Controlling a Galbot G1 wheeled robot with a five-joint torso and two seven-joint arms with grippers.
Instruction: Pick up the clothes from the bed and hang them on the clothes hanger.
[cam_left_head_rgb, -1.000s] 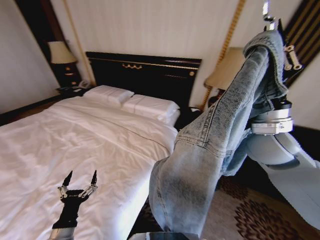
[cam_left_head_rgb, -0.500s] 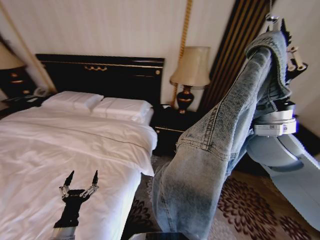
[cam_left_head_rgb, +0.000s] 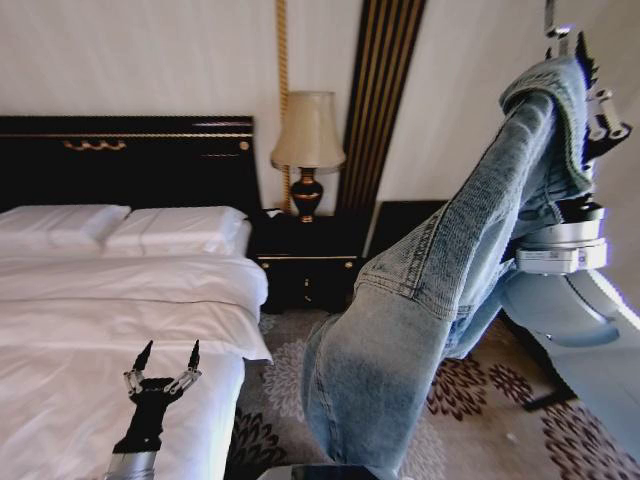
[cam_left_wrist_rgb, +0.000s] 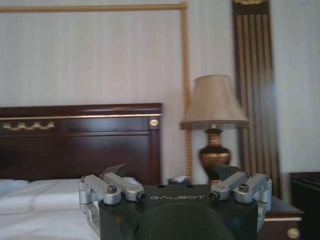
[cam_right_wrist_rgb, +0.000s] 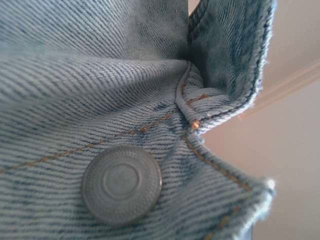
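A: Now the whole view is swinging right; the bed (cam_left_head_rgb: 90, 290) is sliding toward the left edge.

B: Right gripper (cam_left_head_rgb: 585, 95) is pinching the denim jacket (cam_left_head_rgb: 440, 280) aloft, probably heading hanger-ward; left gripper (cam_left_head_rgb: 165, 365) is hovering spread over the sheets.

One faded-blue denim jacket (cam_left_head_rgb: 420, 300), one round metal button (cam_right_wrist_rgb: 121, 183) on it. One white-sheeted bed (cam_left_head_rgb: 90, 330) at left, two white pillows (cam_left_head_rgb: 175, 230) at far end. One beige-shaded table lamp (cam_left_head_rgb: 307, 140), one dark nightstand (cam_left_head_rgb: 305, 262) right of bed. Two grippers: left (cam_left_head_rgb: 168, 350) near, right (cam_left_head_rgb: 590, 100) high.
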